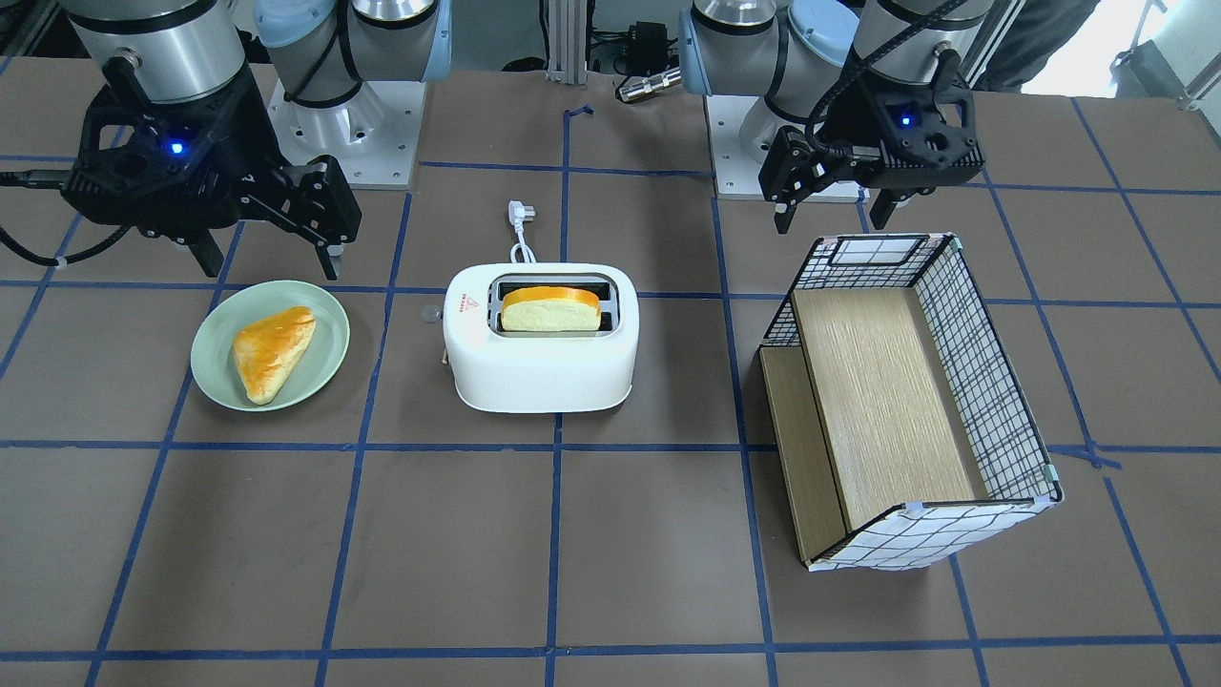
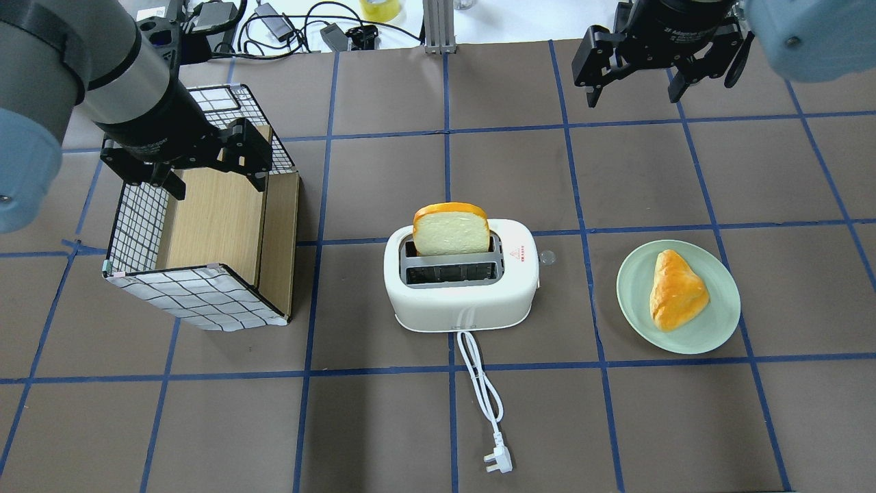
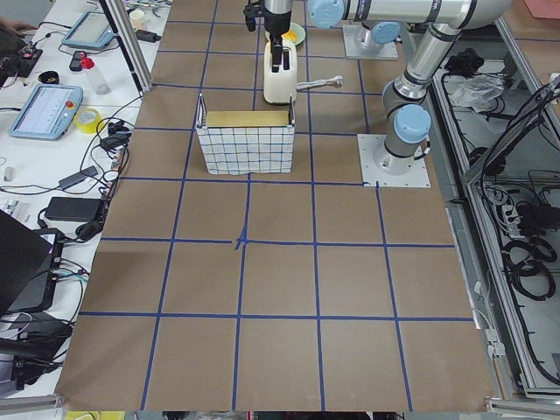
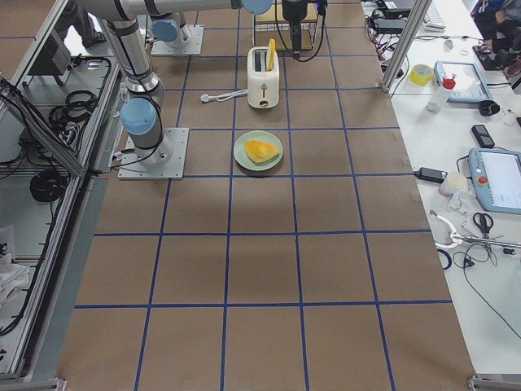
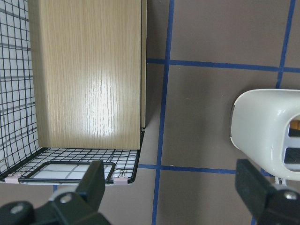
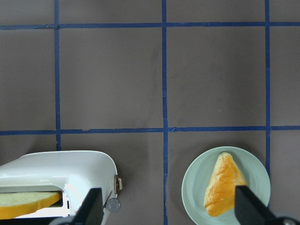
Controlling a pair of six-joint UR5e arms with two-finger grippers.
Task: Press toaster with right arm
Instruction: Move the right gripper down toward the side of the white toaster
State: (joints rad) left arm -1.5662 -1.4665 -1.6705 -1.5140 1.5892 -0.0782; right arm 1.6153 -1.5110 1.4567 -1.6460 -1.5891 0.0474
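Observation:
The white toaster (image 1: 544,367) stands mid-table with a bread slice (image 1: 551,310) upright in one slot. It also shows in the overhead view (image 2: 458,301). Its lever knob (image 2: 546,258) sticks out of the end that faces the plate, and its cord and plug (image 2: 497,460) trail toward the robot. My right gripper (image 2: 634,92) is open and empty, high above the table. In the right wrist view the toaster (image 6: 61,168) is at lower left and the knob (image 6: 112,204) is near the left fingertip. My left gripper (image 2: 215,179) is open and empty above the basket.
A green plate (image 2: 712,335) with a pastry (image 2: 676,291) sits on the robot's right of the toaster. A wire basket with a wooden insert (image 2: 198,294) lies on its side on the robot's left of the toaster. Blue tape lines cross the brown table.

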